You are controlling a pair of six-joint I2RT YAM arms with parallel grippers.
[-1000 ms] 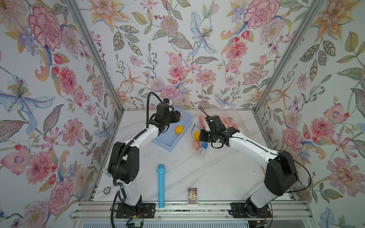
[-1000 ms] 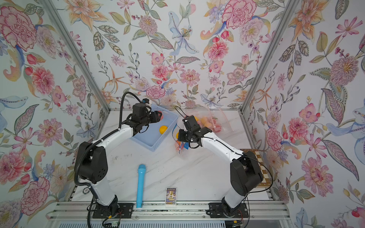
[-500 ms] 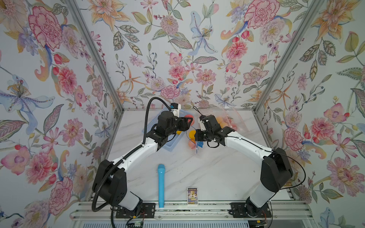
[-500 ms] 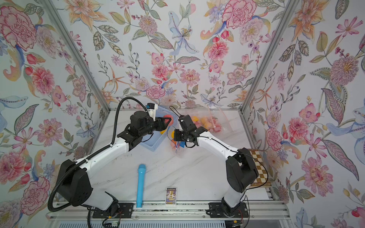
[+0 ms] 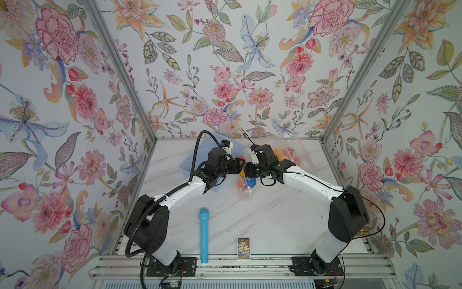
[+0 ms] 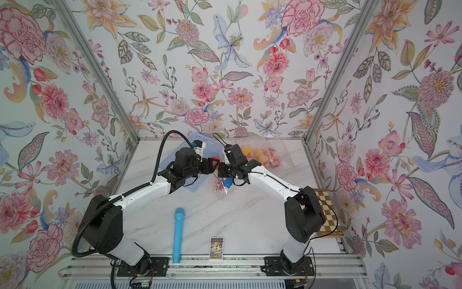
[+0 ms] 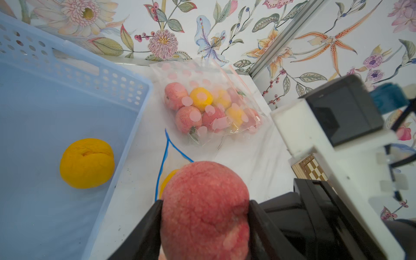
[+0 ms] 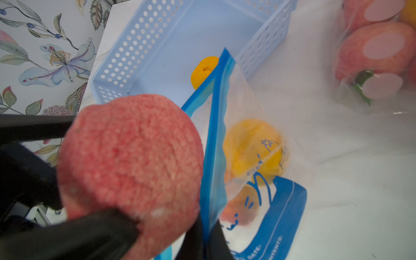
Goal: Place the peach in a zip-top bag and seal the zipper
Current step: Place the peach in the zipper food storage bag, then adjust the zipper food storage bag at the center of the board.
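Left gripper sits roughly half open, clamped on the one red peach, mid-frame in both top views. It's just beside the blue rim of the zip-top bag, which the right gripper pinches fully closed. That bag holds two, a yellow fruit and a pinkish fruit; the blue basket holds one orange-yellow fruit, and farthest back a dotted bag holds a pile I can't count.

Overhead stereo pair, wrist views share peach

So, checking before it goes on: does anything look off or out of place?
Nothing spilled or damaged. The zip-top bag, pinched at its blue rim by the right gripper, already holds a yellow fruit; the peach in the left gripper is beside that rim, not inside.
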